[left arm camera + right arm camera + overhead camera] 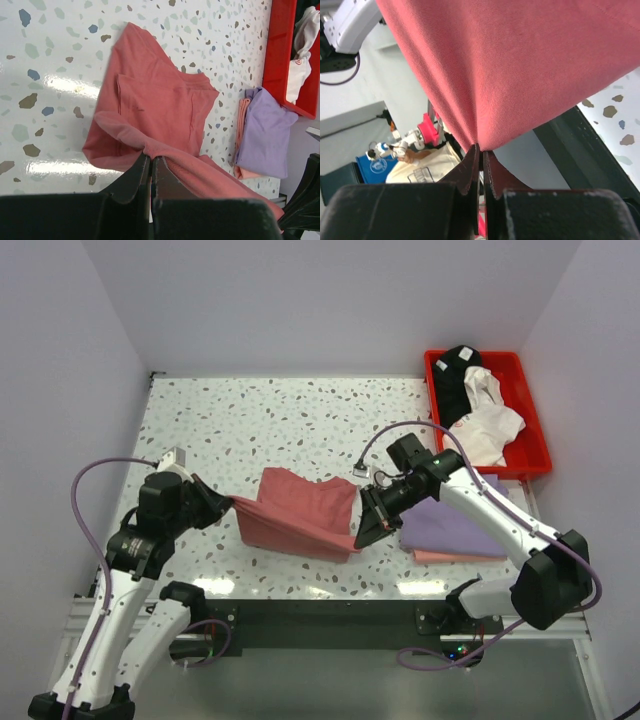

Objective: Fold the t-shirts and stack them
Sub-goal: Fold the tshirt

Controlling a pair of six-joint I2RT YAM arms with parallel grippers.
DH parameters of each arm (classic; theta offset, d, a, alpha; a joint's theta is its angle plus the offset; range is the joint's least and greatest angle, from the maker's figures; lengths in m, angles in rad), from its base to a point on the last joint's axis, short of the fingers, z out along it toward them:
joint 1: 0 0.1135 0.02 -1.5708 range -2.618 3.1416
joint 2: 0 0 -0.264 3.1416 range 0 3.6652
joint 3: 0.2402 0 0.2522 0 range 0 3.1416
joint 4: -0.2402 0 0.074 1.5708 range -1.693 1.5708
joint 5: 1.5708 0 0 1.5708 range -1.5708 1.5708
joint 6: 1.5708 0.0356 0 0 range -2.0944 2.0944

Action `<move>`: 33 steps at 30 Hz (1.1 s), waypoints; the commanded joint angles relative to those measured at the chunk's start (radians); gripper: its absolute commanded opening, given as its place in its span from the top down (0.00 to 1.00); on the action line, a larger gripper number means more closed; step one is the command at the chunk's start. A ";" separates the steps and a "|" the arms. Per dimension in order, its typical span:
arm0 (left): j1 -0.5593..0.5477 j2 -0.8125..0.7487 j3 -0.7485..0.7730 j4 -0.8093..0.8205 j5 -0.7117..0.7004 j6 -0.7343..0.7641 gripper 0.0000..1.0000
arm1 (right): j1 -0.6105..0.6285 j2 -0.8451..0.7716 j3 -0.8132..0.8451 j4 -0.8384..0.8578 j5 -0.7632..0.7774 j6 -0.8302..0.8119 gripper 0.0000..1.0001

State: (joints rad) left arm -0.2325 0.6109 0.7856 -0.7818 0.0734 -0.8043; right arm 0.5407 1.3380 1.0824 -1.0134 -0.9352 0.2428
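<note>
Our left hand point(228, 503) and right hand point(362, 533) each pinch the red shirt point(300, 510). The lavender shirt point(450, 525) lies beside it.

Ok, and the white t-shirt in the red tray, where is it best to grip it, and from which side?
Probably from straight above, pinching a raised fold near the middle of the white t-shirt. It lies crumpled inside the red tray, whose walls block a sideways approach, and the black t-shirt crowds its far-left side.
</note>
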 commanded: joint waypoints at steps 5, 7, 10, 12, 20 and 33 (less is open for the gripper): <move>0.010 0.142 -0.006 0.228 -0.112 -0.007 1.00 | -0.096 0.056 0.062 0.045 -0.007 0.050 1.00; 0.010 0.177 -0.009 0.259 -0.116 -0.007 1.00 | -0.100 0.064 0.071 0.110 0.006 0.095 1.00; 0.012 0.246 -0.005 0.306 -0.135 -0.004 1.00 | -0.122 0.102 0.100 0.171 0.018 0.113 1.00; 0.012 0.300 0.010 0.332 -0.145 0.004 1.00 | -0.143 0.147 0.113 0.197 0.009 0.139 1.00; 0.013 0.510 0.072 0.438 -0.161 0.027 1.00 | -0.192 0.262 0.165 0.314 0.039 0.191 1.00; 0.019 0.796 0.156 0.622 -0.083 0.073 1.00 | -0.248 0.400 0.218 0.447 0.131 0.263 1.00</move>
State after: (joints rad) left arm -0.2249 1.3663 0.8757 -0.2775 -0.0292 -0.7696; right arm 0.3073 1.7237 1.2587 -0.6144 -0.8299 0.4782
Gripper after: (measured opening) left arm 0.027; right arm 0.020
